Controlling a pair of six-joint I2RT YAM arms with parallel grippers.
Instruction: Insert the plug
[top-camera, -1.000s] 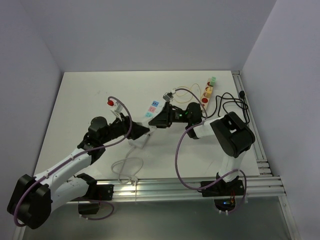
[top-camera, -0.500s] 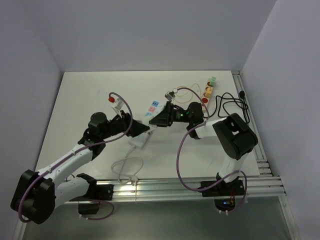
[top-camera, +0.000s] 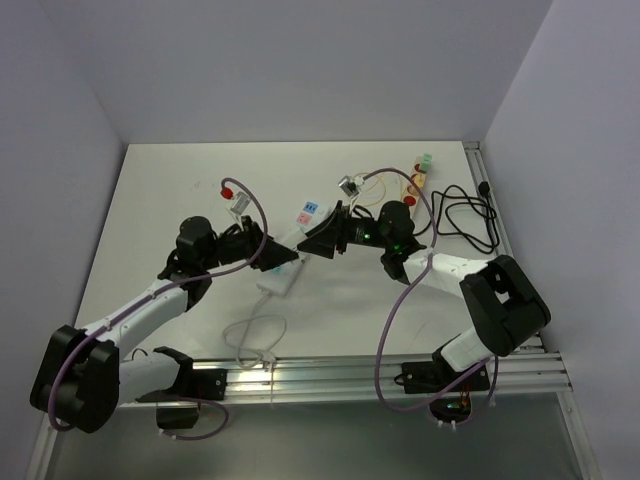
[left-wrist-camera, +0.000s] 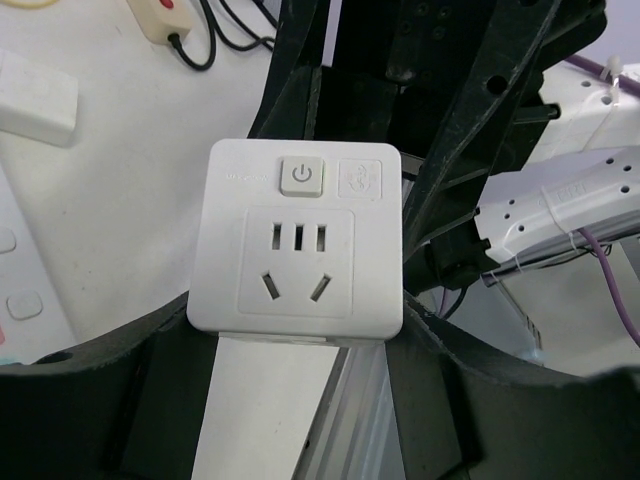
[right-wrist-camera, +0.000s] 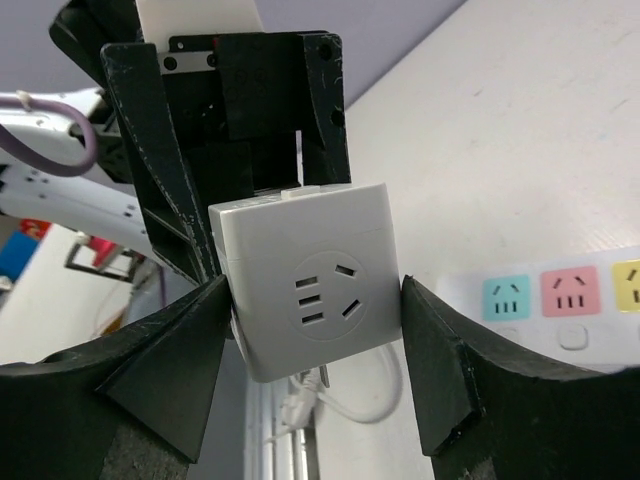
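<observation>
While left gripper and right gripper, jaws wide, both clamp the plug by flat sides, it seems rigid, light, slick; squeeze those faces squarely.

There are two arms, the left arm and the right arm, one white socket cube, and two power strips on the desk: a white strip showing three coloured sockets and a cream strip. One black cable, one white cable.
</observation>
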